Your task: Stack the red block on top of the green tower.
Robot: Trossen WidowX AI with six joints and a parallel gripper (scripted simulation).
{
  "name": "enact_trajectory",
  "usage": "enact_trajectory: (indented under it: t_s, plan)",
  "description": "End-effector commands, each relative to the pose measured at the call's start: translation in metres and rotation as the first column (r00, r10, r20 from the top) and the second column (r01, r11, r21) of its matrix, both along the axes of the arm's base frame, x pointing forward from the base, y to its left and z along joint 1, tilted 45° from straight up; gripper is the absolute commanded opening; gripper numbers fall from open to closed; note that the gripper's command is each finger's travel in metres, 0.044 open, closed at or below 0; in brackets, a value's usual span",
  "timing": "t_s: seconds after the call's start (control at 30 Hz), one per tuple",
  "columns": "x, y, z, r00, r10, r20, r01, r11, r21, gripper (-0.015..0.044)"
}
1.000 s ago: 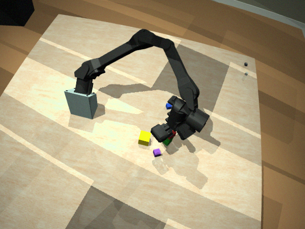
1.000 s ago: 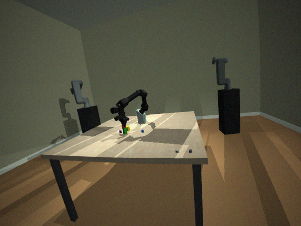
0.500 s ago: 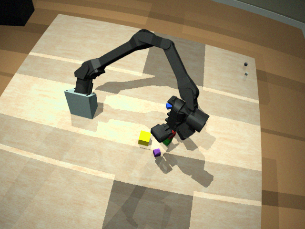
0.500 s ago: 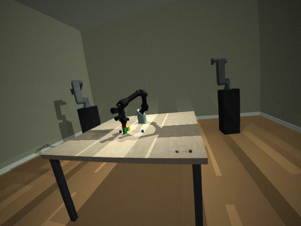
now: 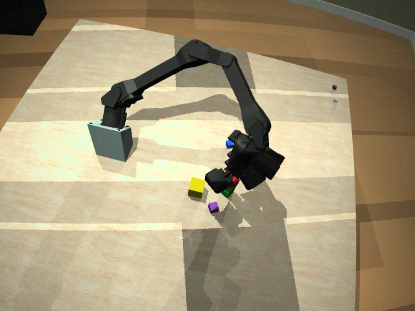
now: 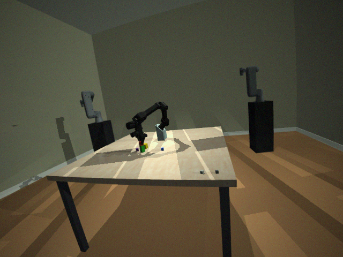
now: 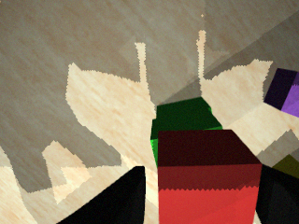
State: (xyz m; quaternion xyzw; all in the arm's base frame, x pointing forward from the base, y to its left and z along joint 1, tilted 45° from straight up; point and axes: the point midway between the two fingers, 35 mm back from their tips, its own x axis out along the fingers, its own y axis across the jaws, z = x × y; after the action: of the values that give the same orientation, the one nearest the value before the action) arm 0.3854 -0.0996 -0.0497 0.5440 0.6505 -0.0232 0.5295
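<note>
The red block (image 5: 235,179) (image 6: 140,143) (image 7: 207,205) is upright at the top of the green tower (image 5: 228,192) (image 6: 142,148) (image 7: 184,115). In the wrist view the tower's far part shows beyond the block, and its left side juts slightly past it. My gripper (image 7: 196,175) is open around the red block. There is a gap between the left finger and the block, while the right finger is close against its other side. The tower stands upright. The contact between block and tower is hidden.
A yellow block (image 5: 196,186) (image 6: 146,145) (image 7: 291,169) and a purple cube (image 5: 213,207) (image 6: 136,149) (image 7: 291,95) stand near the tower. A blue cube (image 5: 229,144) (image 6: 162,149) lies beneath the arm's side. Dark (image 5: 334,87) (image 6: 216,171) and pale (image 5: 335,100) (image 6: 201,172) small cubes are far off.
</note>
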Motion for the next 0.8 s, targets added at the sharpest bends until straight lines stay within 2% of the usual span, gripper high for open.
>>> enact_trajectory:
  t_s: [0.0,0.17,0.77]
  plan:
    - [0.0000,0.0000,-0.0004,1.000,0.001,0.000,-0.001,1.000,-0.001,0.0315]
    - [0.0000,0.0000,-0.0004,1.000,0.001,0.000,-0.001,1.000,-0.001,0.0440]
    - [0.0000,0.0000,-0.0004,1.000,0.001,0.000,-0.001,1.000,-0.001,0.0440]
